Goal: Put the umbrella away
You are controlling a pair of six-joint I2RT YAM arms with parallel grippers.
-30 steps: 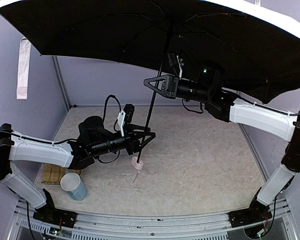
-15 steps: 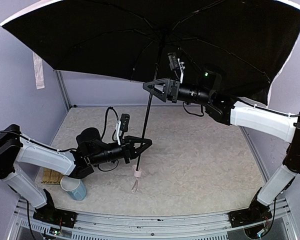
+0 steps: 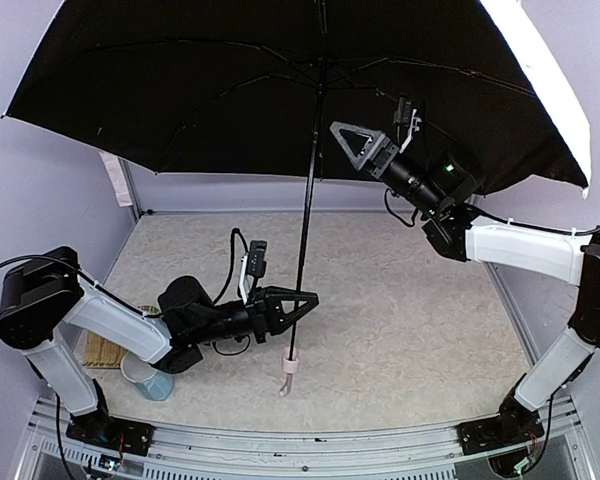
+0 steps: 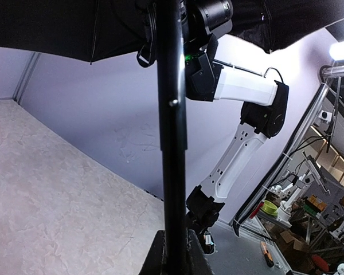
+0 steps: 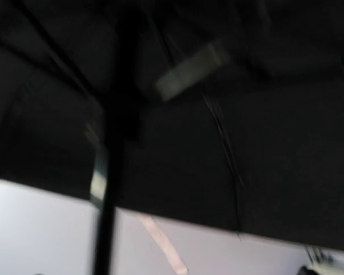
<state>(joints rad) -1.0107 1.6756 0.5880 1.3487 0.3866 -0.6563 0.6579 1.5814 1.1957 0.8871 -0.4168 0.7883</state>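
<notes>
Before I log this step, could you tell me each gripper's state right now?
Left gripper: closed on the shaft of the umbrella.
Right gripper: open, holding nothing.

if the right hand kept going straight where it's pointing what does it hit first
Probably the black lining of the open pale pink umbrella, which fills the right wrist view. The thin black shaft sits left of centre, so the right hand likely passes it; depth unclear.

Umbrella: lining matt black cloth; shaft smooth black, slight sheen; handle pale pink, plastic-looking. Table: mottled beige, rough texture.
</notes>
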